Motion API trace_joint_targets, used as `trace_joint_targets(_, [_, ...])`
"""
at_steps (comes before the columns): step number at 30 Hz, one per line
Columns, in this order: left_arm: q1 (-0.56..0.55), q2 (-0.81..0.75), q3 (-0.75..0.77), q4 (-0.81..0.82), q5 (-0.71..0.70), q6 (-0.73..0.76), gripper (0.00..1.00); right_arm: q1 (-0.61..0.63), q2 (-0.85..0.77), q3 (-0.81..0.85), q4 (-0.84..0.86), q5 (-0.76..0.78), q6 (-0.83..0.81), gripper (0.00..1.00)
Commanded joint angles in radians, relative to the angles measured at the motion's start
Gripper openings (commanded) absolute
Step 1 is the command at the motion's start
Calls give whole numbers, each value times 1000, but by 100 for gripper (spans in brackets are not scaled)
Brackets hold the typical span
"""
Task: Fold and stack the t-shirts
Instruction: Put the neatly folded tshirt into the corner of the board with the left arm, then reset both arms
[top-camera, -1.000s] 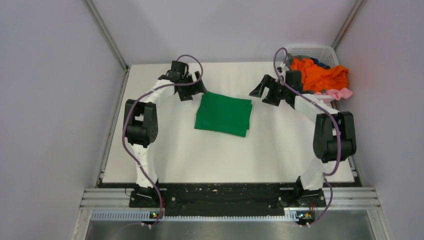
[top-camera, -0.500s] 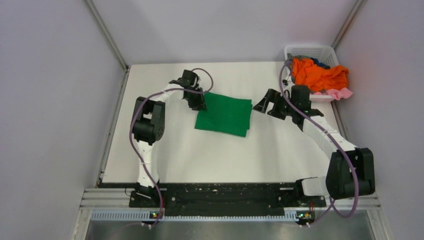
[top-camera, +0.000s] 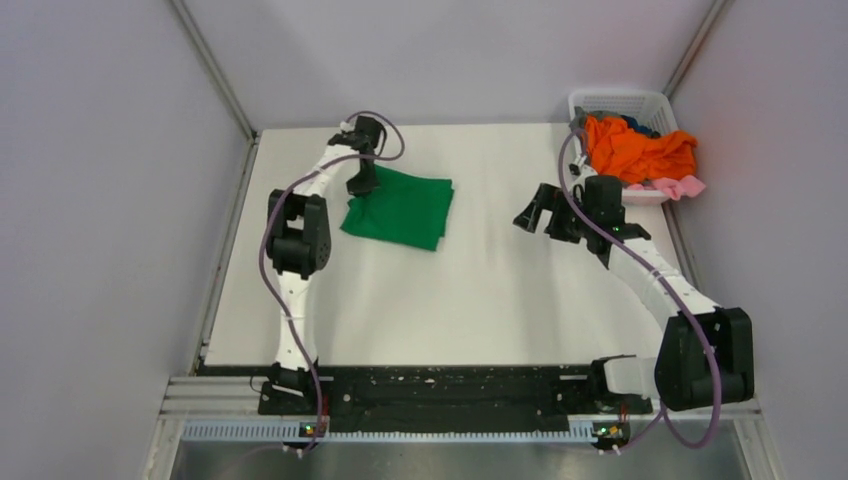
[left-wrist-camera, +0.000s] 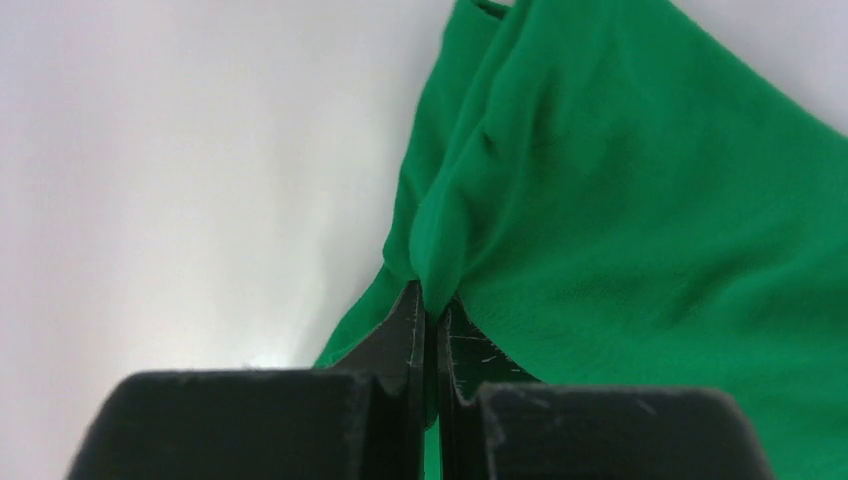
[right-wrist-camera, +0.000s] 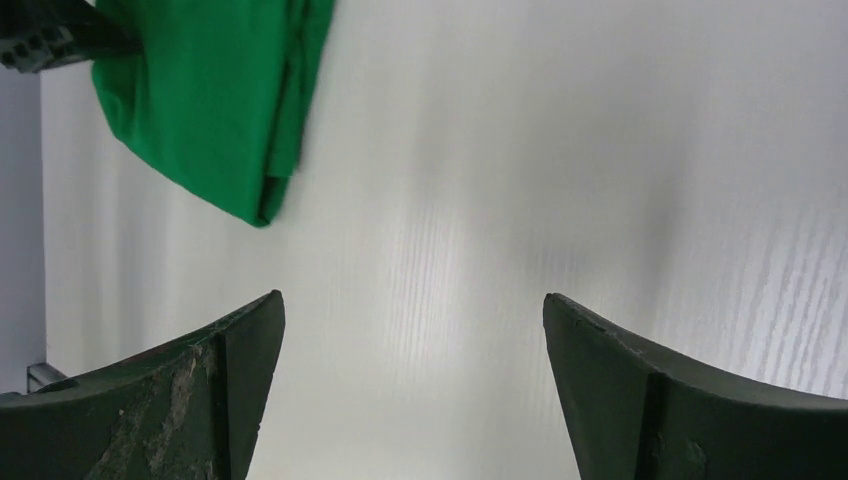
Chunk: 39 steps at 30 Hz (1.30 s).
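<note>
Where grey walls (top-camera: 100, 200) box it | white table (top-camera: 480, 300) | green t-shirt (top-camera: 400, 208) folded

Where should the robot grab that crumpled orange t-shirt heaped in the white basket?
Probably a raised fold atop the orange t-shirt, pinched from straight above. It lies bunched above the basket rim, whose lattice walls block side approaches. The open right gripper is nearest; the left gripper is shut on the green t-shirt.
</note>
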Motion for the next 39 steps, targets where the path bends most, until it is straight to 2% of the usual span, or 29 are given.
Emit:
trace_joint_targets(1, [151, 57, 173, -35, -268, 66, 0, -1, -44, -6, 11, 51, -35, 99])
trace_joint_targets(5, [254, 158, 361, -28, -266, 117, 0, -1, -60, -10, 7, 87, -42, 99])
trace_joint_targets(8, [314, 212, 426, 61, -317, 177, 0, -2, -67, -14, 0, 110, -44, 99])
trace_joint_targets(11, [359, 266, 504, 88, -265, 204, 0, -2, -71, -14, -10, 130, -49, 99])
trace_joint_targets(14, [389, 285, 526, 160, -314, 246, 0, -1, -72, -16, -10, 140, -46, 99])
trace_joint_targets(22, [424, 302, 574, 329, -316, 291, 0, -2, -66, -19, 2, 127, -31, 99])
trace_joint_targets(24, [434, 301, 588, 345, -335, 282, 16, -1, -67, -19, -3, 128, -31, 99])
trace_joint_targets(25, [437, 292, 588, 343, -336, 277, 28, -1, -68, -19, -10, 129, -31, 99])
trace_joint_targets(27, [442, 263, 574, 330, -341, 266, 92, -1, -72, -22, -22, 137, -29, 99])
trace_joint_targets(28, [441, 241, 554, 326, -339, 259, 98, -1, -75, -22, -27, 143, -28, 99])
trace_joint_targets(33, [416, 88, 418, 286, -260, 198, 99, -1, -123, -35, -41, 203, -15, 99])
trace_joint_targets(39, [278, -191, 104, 336, -185, 171, 99, -2, -234, -85, -51, 266, -11, 99])
